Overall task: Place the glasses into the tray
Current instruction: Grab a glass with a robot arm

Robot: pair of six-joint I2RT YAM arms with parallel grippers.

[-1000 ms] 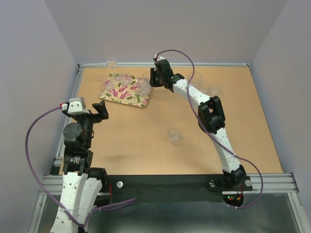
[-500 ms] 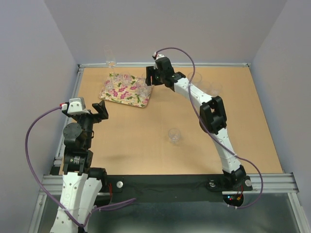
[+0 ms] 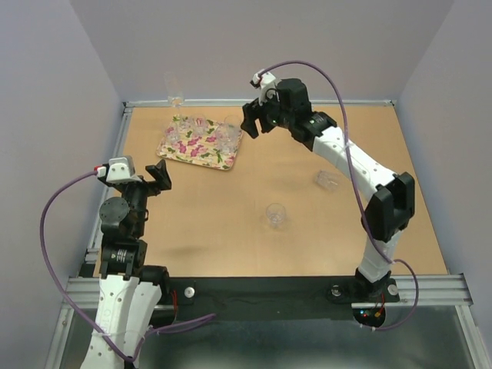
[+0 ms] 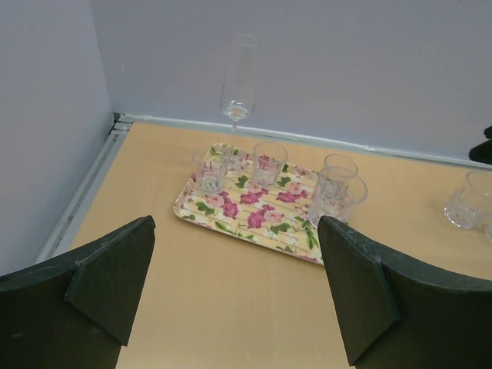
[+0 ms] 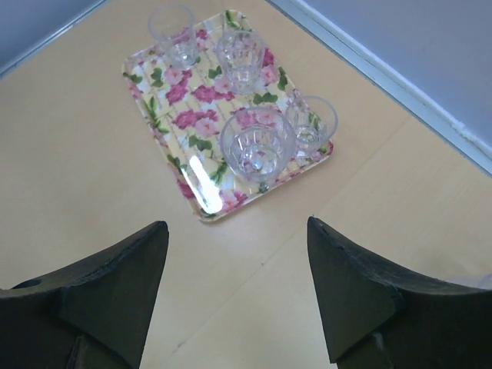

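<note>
- Five glasses (image 5: pixel 257 150) stand on the tray (image 3: pixel 219 159), at the table's (image 3: pixel 231 246) 11 o'clock.
- More glasses sit off it: one near centre, others around its 2 o'clock.
- We see our right gripper (image 5: pixel 238 292) spread wide, empty, at the tray's 3 o'clock.
- Our left gripper (image 4: pixel 238 300) gapes empty too.

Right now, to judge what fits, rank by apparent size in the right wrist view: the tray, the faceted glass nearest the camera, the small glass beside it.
tray
faceted glass
small glass, about as near, so the gap is real
</note>
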